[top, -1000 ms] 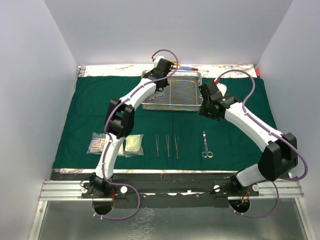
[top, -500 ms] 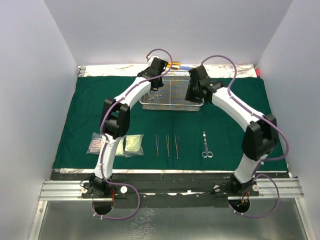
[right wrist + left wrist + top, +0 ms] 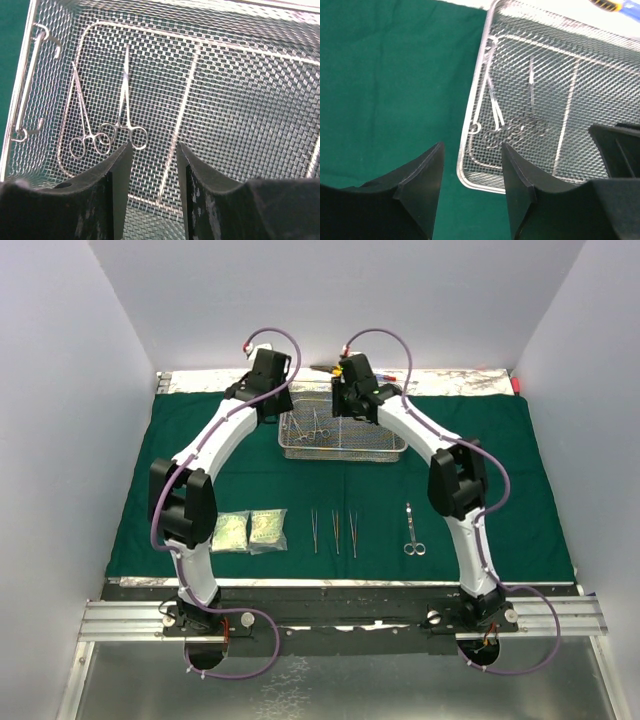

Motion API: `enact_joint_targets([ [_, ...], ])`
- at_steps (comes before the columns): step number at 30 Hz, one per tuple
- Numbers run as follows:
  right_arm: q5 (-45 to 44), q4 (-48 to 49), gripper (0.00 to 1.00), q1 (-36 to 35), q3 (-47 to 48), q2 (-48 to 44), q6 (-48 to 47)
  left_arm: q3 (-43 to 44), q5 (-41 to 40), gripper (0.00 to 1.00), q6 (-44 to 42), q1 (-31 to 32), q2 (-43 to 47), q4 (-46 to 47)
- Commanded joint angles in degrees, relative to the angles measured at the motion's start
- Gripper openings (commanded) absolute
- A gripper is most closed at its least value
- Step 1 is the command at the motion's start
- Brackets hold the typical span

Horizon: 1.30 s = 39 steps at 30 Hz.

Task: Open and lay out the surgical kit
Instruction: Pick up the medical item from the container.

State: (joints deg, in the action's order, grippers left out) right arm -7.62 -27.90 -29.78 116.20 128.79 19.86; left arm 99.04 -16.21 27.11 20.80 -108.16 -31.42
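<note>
Both arms have swung leftward since half a second ago. The left gripper (image 3: 270, 400) has gone from above the far left corner of the wire-mesh tray (image 3: 345, 453) to just off its left end. The right gripper (image 3: 352, 405) has come from the tray's right part to above its far middle.

We see the left jaws moderately apart with nothing between them. In the wrist view the left gripper (image 3: 471, 147) frames the tray's left rim (image 3: 475, 100) and the green cloth (image 3: 385, 90) beside it. The right jaws are also parted and empty. The right gripper (image 3: 154, 146) hangs over the mesh floor of the tray (image 3: 250, 100).

Two clamps (image 3: 102, 120) lie side by side in the tray's left part, their rings just beside each other. The tray stands on the green cloth (image 3: 480, 440), which is spread over the desk (image 3: 450, 380), toward its far edge.

Near the front edge of the cloth we count two packets (image 3: 248, 530) side by side. Right of them are three slim forceps (image 3: 335, 532) in a row, and further right is a scissor-like clamp (image 3: 412, 530). A yellow-handled tool (image 3: 610, 4) shows just beyond the tray's far rim.
</note>
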Motion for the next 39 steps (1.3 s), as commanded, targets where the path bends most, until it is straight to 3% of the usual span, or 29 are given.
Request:
enact_joint_targets([
  [1, -0.28, 8.33, 0.46, -2.66, 3.38, 5.24, -11.16, -5.92, 3.84, 0.52, 2.89, -3.16, 1.95, -1.54],
  [6, 2.95, 8.20, 0.47, -2.83, 10.12, 12.64, -14.33, -8.75, 11.48, 0.53, 5.05, -7.45, 1.98, -1.59],
  [12, 3.76, 6.25, 0.40, -2.88, 14.53, 18.09, -16.57, -10.11, 16.12, 0.53, 4.05, -7.92, 1.84, 0.14],
  [24, 5.35, 5.88, 0.34, -3.13, 12.73, 19.42, -18.84, -12.60, 16.02, 0.53, 3.56, -7.92, 3.34, 1.86],
  [39, -4.21, 6.14, 0.36, -5.26, 12.30, 19.10, -22.26, -14.12, 14.62, 0.53, 2.68, -8.12, 4.52, 2.24],
])
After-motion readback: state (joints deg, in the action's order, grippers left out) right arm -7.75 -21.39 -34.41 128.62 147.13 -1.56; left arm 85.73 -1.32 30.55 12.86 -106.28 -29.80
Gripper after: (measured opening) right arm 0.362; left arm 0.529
